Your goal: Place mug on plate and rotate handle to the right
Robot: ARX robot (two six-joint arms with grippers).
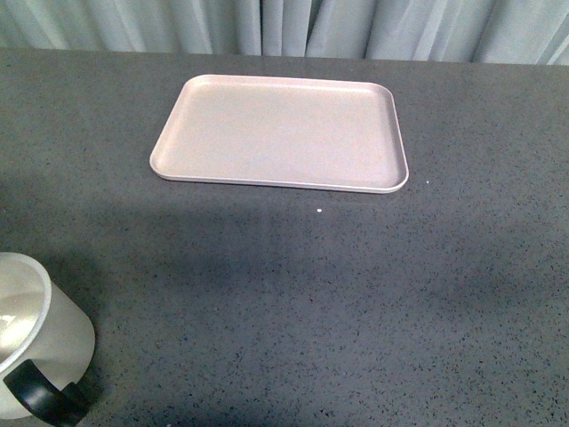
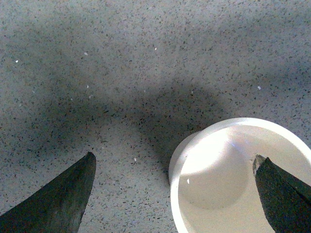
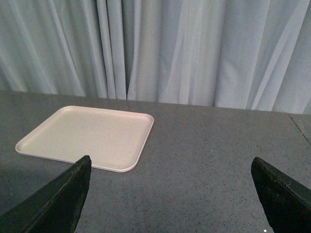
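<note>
The white mug [image 1: 40, 334] stands upright on the grey table at the near left corner of the front view, its black handle [image 1: 43, 398] at its near side; its printed face is hidden. The pale pink plate [image 1: 280, 133] lies empty at the far middle, well apart from the mug. In the left wrist view my left gripper [image 2: 175, 167] is open above the mug [image 2: 228, 179], one fingertip [image 2: 279, 191] over the mug's mouth, the other over bare table. In the right wrist view my right gripper [image 3: 170, 167] is open and empty above the table, with the plate [image 3: 90, 136] ahead of it. Neither arm shows in the front view.
The grey speckled table [image 1: 356, 294] spreads between mug and plate. Pale curtains [image 1: 284, 27] hang behind the table's far edge and also show in the right wrist view [image 3: 194, 48].
</note>
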